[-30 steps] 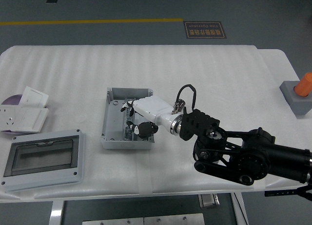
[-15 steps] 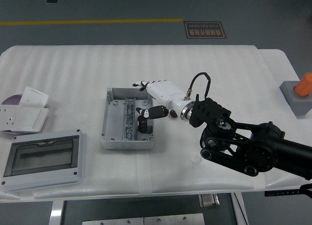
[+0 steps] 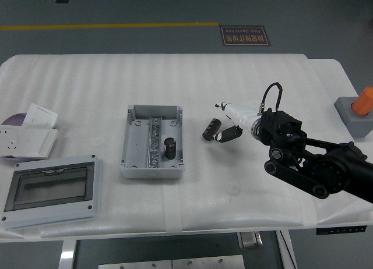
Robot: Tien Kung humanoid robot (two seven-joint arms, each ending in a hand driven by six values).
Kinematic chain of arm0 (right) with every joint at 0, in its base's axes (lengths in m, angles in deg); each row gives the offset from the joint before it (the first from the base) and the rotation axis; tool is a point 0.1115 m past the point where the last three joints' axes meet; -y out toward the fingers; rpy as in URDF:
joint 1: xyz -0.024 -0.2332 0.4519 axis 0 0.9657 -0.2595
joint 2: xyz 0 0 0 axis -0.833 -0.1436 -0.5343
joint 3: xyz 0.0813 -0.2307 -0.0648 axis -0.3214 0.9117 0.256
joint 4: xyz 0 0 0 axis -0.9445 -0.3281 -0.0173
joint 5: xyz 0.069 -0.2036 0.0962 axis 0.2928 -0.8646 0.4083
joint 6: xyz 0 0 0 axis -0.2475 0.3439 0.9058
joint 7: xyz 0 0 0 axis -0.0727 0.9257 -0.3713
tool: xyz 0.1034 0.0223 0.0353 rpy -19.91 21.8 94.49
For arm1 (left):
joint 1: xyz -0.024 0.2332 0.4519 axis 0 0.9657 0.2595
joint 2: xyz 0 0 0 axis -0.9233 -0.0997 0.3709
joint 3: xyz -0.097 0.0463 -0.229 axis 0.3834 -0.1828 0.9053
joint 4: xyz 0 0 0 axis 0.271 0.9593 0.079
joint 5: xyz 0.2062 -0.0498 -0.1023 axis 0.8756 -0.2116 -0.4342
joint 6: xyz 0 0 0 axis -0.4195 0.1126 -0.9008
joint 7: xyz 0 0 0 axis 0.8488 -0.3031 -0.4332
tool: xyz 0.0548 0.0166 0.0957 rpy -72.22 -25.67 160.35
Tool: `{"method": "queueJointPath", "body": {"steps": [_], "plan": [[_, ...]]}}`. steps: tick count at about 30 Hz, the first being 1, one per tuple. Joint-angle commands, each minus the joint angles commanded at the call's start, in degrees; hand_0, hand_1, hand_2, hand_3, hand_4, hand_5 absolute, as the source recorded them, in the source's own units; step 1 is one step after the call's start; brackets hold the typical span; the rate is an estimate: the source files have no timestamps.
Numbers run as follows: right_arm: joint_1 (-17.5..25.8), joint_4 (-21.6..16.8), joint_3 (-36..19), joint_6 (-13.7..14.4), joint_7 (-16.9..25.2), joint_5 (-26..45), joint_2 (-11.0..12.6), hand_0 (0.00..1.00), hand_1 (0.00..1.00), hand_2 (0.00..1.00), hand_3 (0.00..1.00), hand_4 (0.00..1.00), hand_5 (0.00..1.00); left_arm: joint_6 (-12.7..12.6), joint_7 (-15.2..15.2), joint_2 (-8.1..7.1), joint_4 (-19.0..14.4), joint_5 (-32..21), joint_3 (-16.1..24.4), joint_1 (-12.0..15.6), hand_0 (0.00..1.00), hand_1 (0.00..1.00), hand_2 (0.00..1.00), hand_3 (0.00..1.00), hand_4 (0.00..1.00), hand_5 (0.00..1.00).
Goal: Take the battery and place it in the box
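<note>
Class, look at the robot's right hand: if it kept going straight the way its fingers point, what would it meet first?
The right hand points left, so probably the loose black cylinder on the table, just left of its fingers; height above the table is unclear.

white table [image 3: 87, 77], grey floor [image 3: 145, 7], yellow floor line [image 3: 105, 27], floor sign [image 3: 245, 35]

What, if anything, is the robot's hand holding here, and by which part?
Nothing. The right hand is clear of the box, fingers relaxed and empty; the battery lies inside the box.
</note>
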Motion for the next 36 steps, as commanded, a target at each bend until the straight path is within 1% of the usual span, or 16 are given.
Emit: {"method": "queueJointPath", "body": {"steps": [3, 4, 15, 16, 21, 22, 25, 27, 28, 33, 34, 36], "plan": [[-0.24, 0.52, 0.94, 0.1, 0.22, 0.43, -0.45, 0.799, 0.878, 0.959, 0.998, 0.88, 0.504, -0.01, 0.0, -0.03, -0.01, 0.04, 0.02, -0.01, 0.619, 0.645, 0.523, 0.565, 0.624, 0.422], [-0.32, 0.71, 1.21, 0.34, 0.36, 0.49, -0.6, 0.827, 0.899, 0.995, 0.998, 0.952, 0.562, -0.02, 0.0, -0.04, 0.0, 0.03, -0.01, -0.02, 0.618, 0.645, 0.52, 0.561, 0.614, 0.416], [-1.09, 3.33, 3.96, 5.04, 1.71, 0.11, -2.21, 0.826, 0.891, 0.988, 0.998, 0.942, 0.559, -0.03, 0.06, -0.01, -0.04, 0.25, 0.15, -0.14, 0.618, 0.645, 0.52, 0.559, 0.608, 0.413], [-1.11, 3.51, 4.27, 5.31, 1.72, 0.13, -2.35, 0.78, 0.837, 0.897, 0.998, 0.883, 0.522, -0.03, 0.07, 0.0, -0.04, 0.26, 0.17, -0.14, 0.618, 0.645, 0.519, 0.559, 0.605, 0.412], [-1.04, 4.27, 6.21, 7.98, 1.37, -0.04, -3.31, 0.78, 0.837, 0.897, 0.998, 0.883, 0.522, 0.0, 0.08, -0.02, 0.0, 0.06, -0.05, -0.08, 0.618, 0.645, 0.519, 0.559, 0.605, 0.412], [-1.01, 4.38, 6.42, 8.59, 1.29, -0.11, -3.5, 0.723, 0.749, 0.78, 0.933, 0.885, 0.53, 0.0, 0.08, -0.02, 0.01, 0.04, -0.07, -0.07, 0.618, 0.644, 0.52, 0.559, 0.601, 0.411], [-0.93, 4.76, 6.83, 10.7, 1.19, -0.62, -3.97, 0.723, 0.749, 0.78, 0.933, 0.885, 0.53, 0.0, 0.09, -0.05, 0.0, 0.14, -0.03, -0.07, 0.618, 0.644, 0.52, 0.559, 0.601, 0.411], [-0.9, 4.91, 6.92, 11.55, 1.23, -0.88, -4.08, 0.723, 0.749, 0.78, 0.933, 0.885, 0.53, -0.01, 0.1, -0.06, 0.0, 0.16, -0.02, -0.08, 0.618, 0.644, 0.52, 0.559, 0.601, 0.411], [-0.88, 5.01, 6.97, 11.96, 1.27, -1.01, -4.1, 0.672, 0.708, 0.696, 0.867, 0.855, 0.516, 0.0, 0.1, -0.07, 0.0, 0.17, -0.02, -0.09, 0.618, 0.645, 0.52, 0.559, 0.598, 0.412], [-0.7, 5.51, 7.37, 12.51, 1.22, -2.07, -4.19, 0.672, 0.708, 0.696, 0.867, 0.855, 0.516, 0.05, 0.07, -0.06, 0.01, 0.05, -0.22, 0.02, 0.618, 0.645, 0.52, 0.559, 0.598, 0.412], [-0.65, 5.6, 7.49, 12.47, 1.2, -2.17, -4.21, 0.608, 0.65, 0.603, 0.789, 0.701, 0.383, 0.06, 0.06, -0.06, 0.01, 0.04, -0.24, 0.04, 0.618, 0.645, 0.521, 0.562, 0.596, 0.409], [-0.51, 5.8, 7.75, 12.4, 1.19, -2.25, -4.29, 0.608, 0.65, 0.603, 0.789, 0.701, 0.383, 0.07, 0.05, -0.06, 0.01, 0.07, -0.22, 0.07, 0.618, 0.645, 0.521, 0.562, 0.596, 0.409]]}}
